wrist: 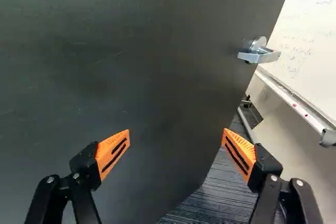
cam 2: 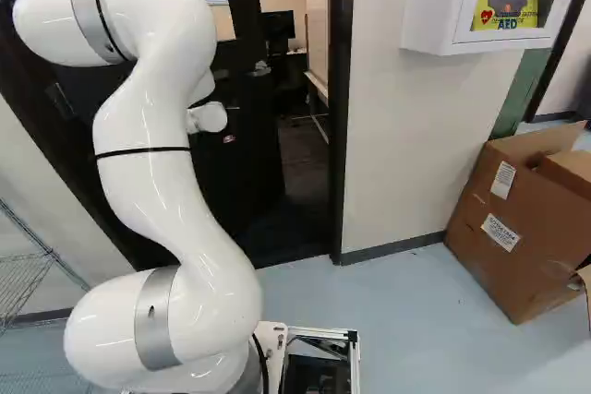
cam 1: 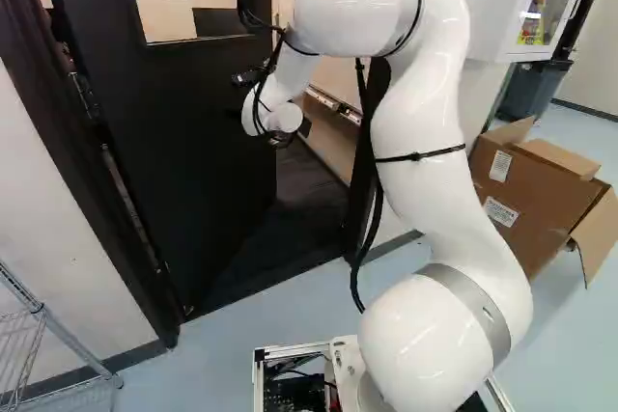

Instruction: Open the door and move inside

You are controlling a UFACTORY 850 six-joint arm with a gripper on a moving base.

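in the left base view, the black door (cam 1: 208, 123) stands partly open, swung inward from its frame (cam 1: 77, 166), with a window set in its upper part. the arm (cam 1: 415, 132) reaches forward, its wrist (cam 1: 266, 111) in front of the door's face. dark carpet (cam 1: 294, 224) shows through the doorway beside the door's free edge. a wire rack (cam 1: 39, 315) stands by the wall left of the frame.

in the right base view, the gap lies between the door and the far door post (cam 2: 342, 108); a monitor (cam 2: 279, 27) shows through it. an open cardboard box (cam 2: 517, 228) sits on the floor, right of that post.

in the wrist view, the claw (wrist: 176, 134) is spread wide, orange pads (wrist: 113, 151) apart, holding nothing. the door fills most of what lies ahead, flat, dark and faintly scuffed; its silver lever handle (wrist: 257, 51) sits near the free edge, beyond the claw. a whiteboard (wrist: 310, 30) is past that edge. i'd judge the unlatching done and the pushing in hand; next, press the door farther inward, then drive the base through, keeping the arm off the post.
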